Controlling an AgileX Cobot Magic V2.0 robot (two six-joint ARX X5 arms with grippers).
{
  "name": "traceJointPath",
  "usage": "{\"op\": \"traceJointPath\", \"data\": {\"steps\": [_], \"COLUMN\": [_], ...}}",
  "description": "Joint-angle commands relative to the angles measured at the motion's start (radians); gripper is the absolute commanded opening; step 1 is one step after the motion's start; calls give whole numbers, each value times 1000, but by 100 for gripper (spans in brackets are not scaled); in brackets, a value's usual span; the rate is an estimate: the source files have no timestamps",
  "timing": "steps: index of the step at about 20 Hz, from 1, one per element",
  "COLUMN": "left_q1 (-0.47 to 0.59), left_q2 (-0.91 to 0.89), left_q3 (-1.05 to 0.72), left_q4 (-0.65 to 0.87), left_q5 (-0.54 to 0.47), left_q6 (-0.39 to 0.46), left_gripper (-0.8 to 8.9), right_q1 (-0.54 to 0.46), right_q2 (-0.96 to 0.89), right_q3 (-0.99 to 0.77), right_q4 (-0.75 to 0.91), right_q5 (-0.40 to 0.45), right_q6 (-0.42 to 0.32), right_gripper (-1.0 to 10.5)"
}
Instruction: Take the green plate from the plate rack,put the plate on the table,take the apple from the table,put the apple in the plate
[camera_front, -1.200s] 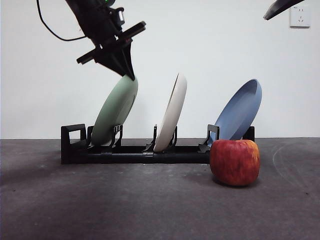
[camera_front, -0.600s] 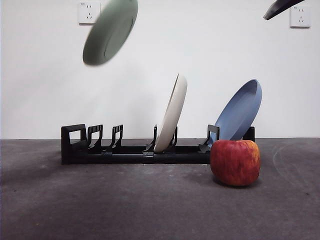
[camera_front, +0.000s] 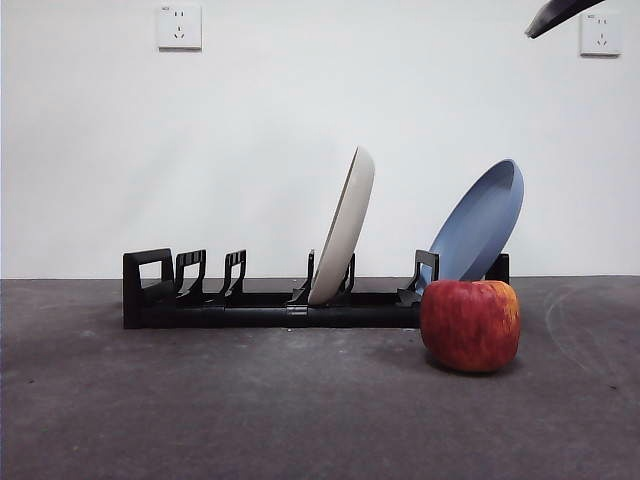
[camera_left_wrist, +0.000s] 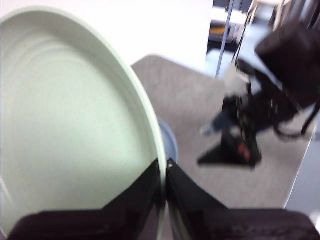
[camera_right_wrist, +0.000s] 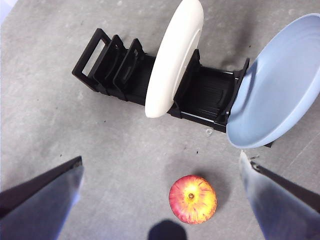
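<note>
Table: dark grey, mottled, carrying everything below.

Plate rack: long, black, low, standing on the table; taken here as the landmark. Its square loop end and the two slotted holders next to that end hold no plate.

Green plate: out of the rack and out of the front view. It shows only in the left wrist view, held up in the air, its pale mint face filling much of that picture. Position relative to the rack cannot be told.

Blue plate: leaning in the rack's end slot, opposite the loop end.

Cream-white plate: tilted in the rack's middle slot, apart from the blue plate.

Left gripper: jaws pinched onto the green plate's raised rim, one on each face.

Right gripper: high above the rack and looking down on it, jaws spread wide, holding nothing. In the front view a black tip shows at the top corner above the blue plate's end.

Apple: red with yellow-orange streaks, on the table just in front of the rack's blue-plate end, stem up in the right wrist view.
</note>
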Motion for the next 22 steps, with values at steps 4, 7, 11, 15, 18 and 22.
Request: {"op": "traceJointPath", "data": {"steps": [4,7,11,15,18,22], "left_q1": [-157,-210,-231,-229,-218,-198], "left_q2": [-270,-361,-383,-310,-198,-63], "left_q3": [-655,-965,-1285,-1477,-1489,-1489], "left_q4": [-6,12,266,601,700,783], "left_q5": [-145,-236,-274,-274,-274,-273], "left_q6": [-45,-152,-214,-214,-214,-207], "left_gripper": [-9,-9,-9,-9,-9,-9], "right_q1": [0,0,0,0,0,0], "right_q2": [0,0,0,0,1,0], "right_q3": [5,5,5,5,5,5], "right_q4": [6,5,6,1,-13,-18], "right_q5": [1,6,19,20,27,38], "right_q6": [-2,-3,-5,-4,-4,-5], "right_gripper": [751,751,751,751,751,751]}}
